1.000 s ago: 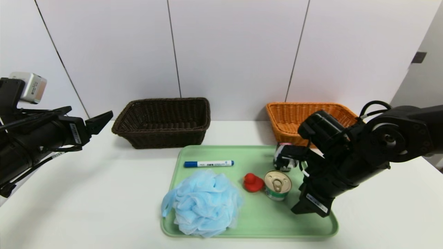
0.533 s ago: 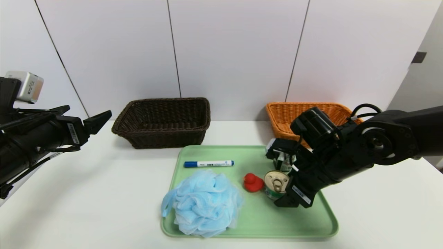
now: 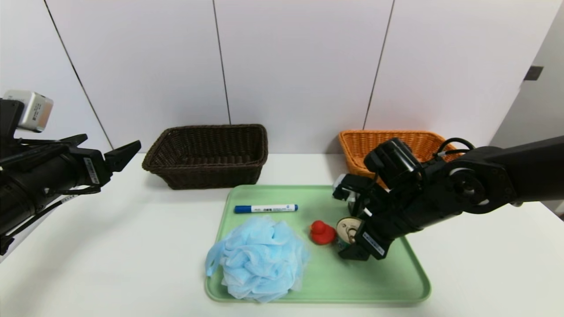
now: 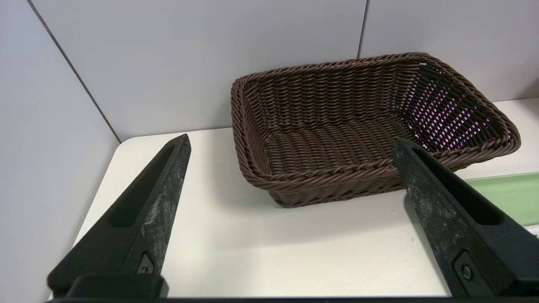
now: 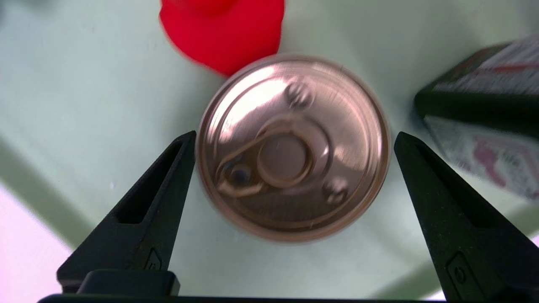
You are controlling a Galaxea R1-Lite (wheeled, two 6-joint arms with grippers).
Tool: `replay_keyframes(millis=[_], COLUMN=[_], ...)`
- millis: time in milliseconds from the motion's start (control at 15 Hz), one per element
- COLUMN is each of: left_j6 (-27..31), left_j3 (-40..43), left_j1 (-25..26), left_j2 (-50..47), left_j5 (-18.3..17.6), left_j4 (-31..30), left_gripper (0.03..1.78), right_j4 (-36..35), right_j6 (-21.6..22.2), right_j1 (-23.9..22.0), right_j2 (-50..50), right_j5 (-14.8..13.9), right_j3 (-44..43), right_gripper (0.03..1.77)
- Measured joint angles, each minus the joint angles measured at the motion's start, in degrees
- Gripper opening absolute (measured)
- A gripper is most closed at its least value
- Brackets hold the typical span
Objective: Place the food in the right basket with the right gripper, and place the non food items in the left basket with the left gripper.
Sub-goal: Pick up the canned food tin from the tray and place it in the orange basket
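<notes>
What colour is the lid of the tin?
Gold with a coppery tint; the tin's lid shows best in the right wrist view.

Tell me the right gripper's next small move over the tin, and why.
Probably lower a little, then close. The right gripper is open with a finger on either side of the tin, which stands on the green tray with the red duck close beside it.

You have two wicker baskets on the tabletop (image 3: 110,246): one dark brown basket (image 3: 207,155) and one orange basket (image 3: 374,147). One green tray (image 3: 396,281) carries five items: one tin (image 3: 346,229), one black container (image 5: 484,109), one red duck (image 3: 321,232), one marker (image 3: 265,208), one blue pouf (image 3: 260,257).
</notes>
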Motion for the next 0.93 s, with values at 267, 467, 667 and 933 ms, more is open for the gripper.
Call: replay_keyframes(millis=[267, 467, 667, 933], left_j6=[0.04, 0.02, 0.0, -0.02], left_j3=[-0.06, 0.13, 0.5, 0.9], left_j1=[0.0, 0.0, 0.0, 0.02], left_j2=[-0.22, -0.28, -0.48, -0.63], left_j5=[-0.05, -0.05, -0.05, -0.02], left_j4=[0.0, -0.05, 0.05, 0.02], left_gripper=[1.69, 1.69, 1.69, 1.69], right_j4=[-2.95, -2.73, -2.76, -2.97], right_j6=[0.07, 0.05, 0.02, 0.02], right_j1=[0.0, -0.05, -0.07, -0.32], right_j2=[0.5, 0.44, 0.3, 0.27], right_j5=[0.11, 0.06, 0.04, 0.12], right_j3=[1.29, 1.49, 2.1, 2.65], right_gripper=[1.64, 1.65, 1.65, 1.53])
